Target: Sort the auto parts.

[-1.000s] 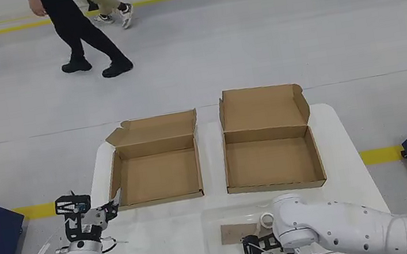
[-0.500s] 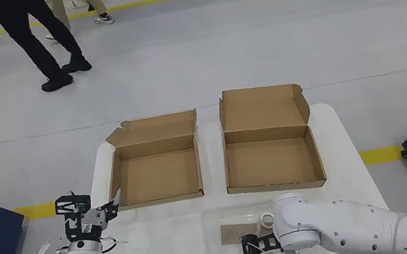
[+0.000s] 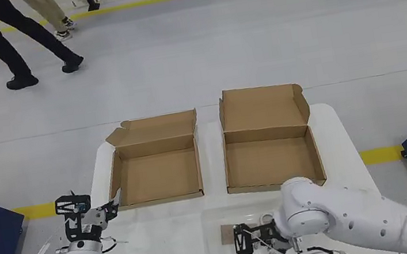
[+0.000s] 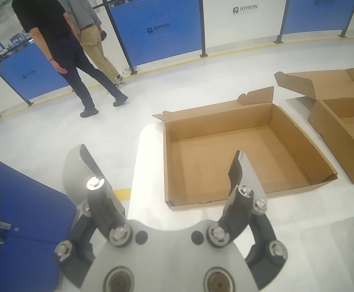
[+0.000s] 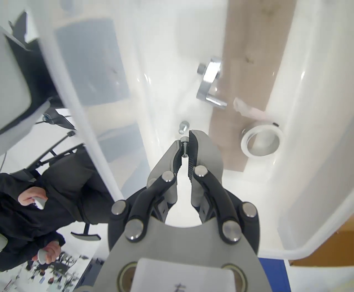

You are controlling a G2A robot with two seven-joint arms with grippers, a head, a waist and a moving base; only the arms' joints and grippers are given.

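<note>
My right gripper [image 5: 184, 139] is inside a white translucent bin [image 5: 304, 166], shut on a small threaded screw [image 5: 184, 149] held between its fingertips. Another small bolt [image 5: 183, 125] lies just past the tips. Farther off on the bin floor lie a chrome bracket [image 5: 208, 83] and a white ring [image 5: 262, 138]. From above, the right gripper [image 3: 242, 243] sits at the table's front middle. My left gripper [image 4: 163, 166] is open and holds nothing, at the front left corner [image 3: 111, 202].
Two open cardboard boxes stand side by side at the back of the table: the left box [image 3: 159, 174] [image 4: 218, 116] and the right box [image 3: 271, 160] [image 4: 332, 116]. Both hold nothing. A brown strip [image 5: 243, 55] shows under the bin.
My right gripper has shifted a little to the left and toward the boxes in the top view, and has closed. The left arm has not moved.
</note>
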